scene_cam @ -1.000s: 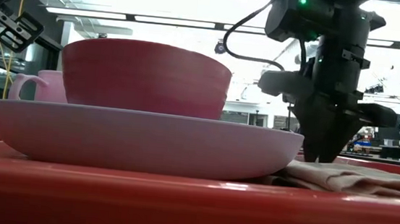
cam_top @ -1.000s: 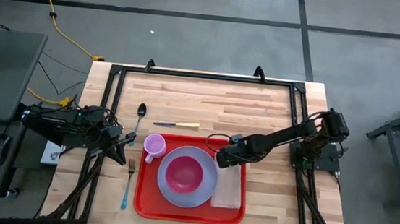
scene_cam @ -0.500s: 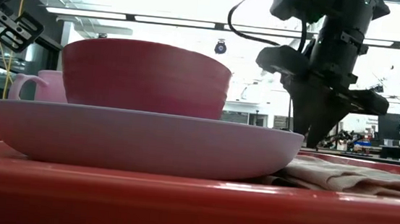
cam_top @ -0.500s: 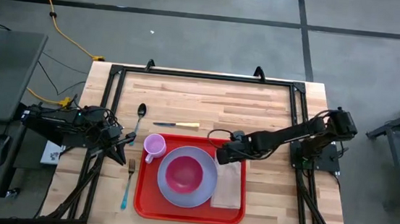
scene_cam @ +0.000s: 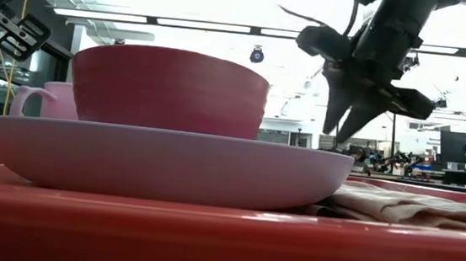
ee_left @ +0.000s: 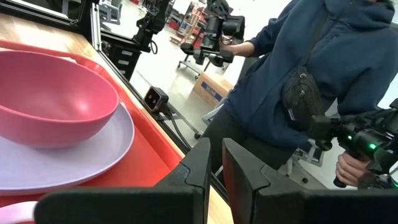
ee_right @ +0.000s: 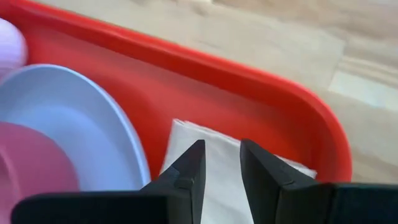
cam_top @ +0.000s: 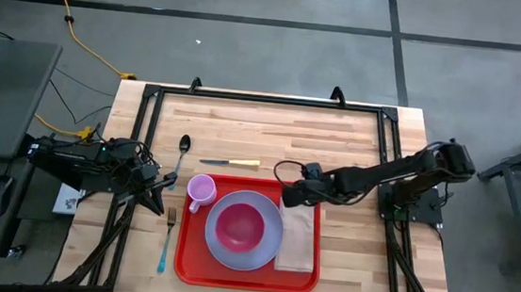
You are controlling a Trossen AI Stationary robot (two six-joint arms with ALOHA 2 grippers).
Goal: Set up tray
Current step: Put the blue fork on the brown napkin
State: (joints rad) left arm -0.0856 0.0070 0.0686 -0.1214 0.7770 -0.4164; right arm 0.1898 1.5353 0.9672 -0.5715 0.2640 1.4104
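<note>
The red tray (cam_top: 192, 263) lies at the table's near middle. On it stand a lavender plate (cam_top: 269, 246) with a pink bowl (cam_top: 239, 225), a pink cup (cam_top: 201, 190) and a tan napkin (cam_top: 297, 242), which lies flat along the tray's right side. My right gripper (cam_top: 288, 195) hovers above the tray's far right corner, over the napkin's far end (ee_right: 217, 140). It is open by a narrow gap and touches nothing (scene_cam: 338, 131). My left gripper (cam_top: 156, 195) waits at the tray's left, slightly open.
A spoon (cam_top: 182, 151) and a knife (cam_top: 231, 162) lie on the wood beyond the tray. A fork (cam_top: 167, 237) lies to the tray's left. A person in a blue hoodie (ee_left: 311, 68) stands past the table's near edge. Bare wood stretches to the right and far side.
My right gripper has risen off the napkin's far end and drifted a little toward the table's far edge, its fingers tipping to a slant. The napkin has stayed flat on the tray. The left arm has kept still.
</note>
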